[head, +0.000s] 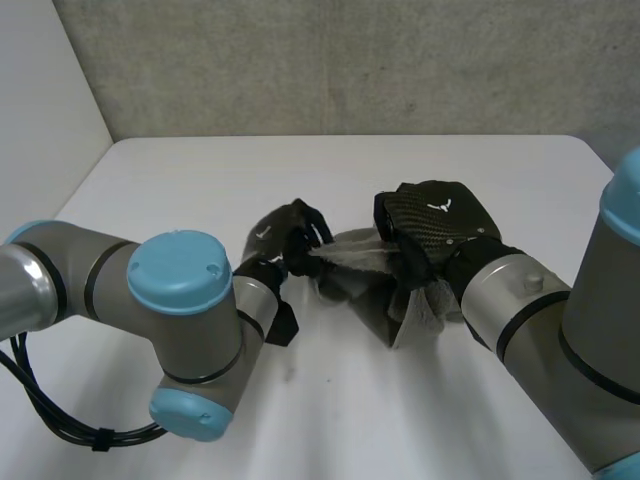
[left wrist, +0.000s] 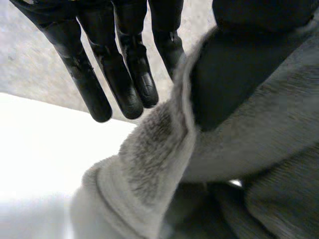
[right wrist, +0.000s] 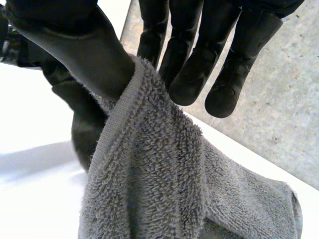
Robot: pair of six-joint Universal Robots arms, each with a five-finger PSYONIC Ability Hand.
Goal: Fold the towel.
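One grey towel (head: 372, 283) is held up in a bunch over the middle of the white table (head: 180, 190), stretched between two black hands. Whether its lowest flap touches the table I cannot tell. At the towel's left end is the left hand (head: 283, 236), and at its right end is the right hand (head: 436, 222), with a loose flap drooping below that palm. The head view takes in both hands and two arms together, and the wrist views add how each grip is made. In the left wrist view a thick hemmed edge rises between the thumb (left wrist: 224, 84) and the straight fingers (left wrist: 127, 84). The thumb is pressed into the pile and the nearest finger lies against the hem, so this hand pinches the towel. In the right wrist view the thumb (right wrist: 79, 50) bears on the hem, the fingers (right wrist: 192, 74) stand just behind it, and the cloth hangs from that pinch in a fold. Beyond the towel, one grey concrete wall (head: 350, 60) backs the table.
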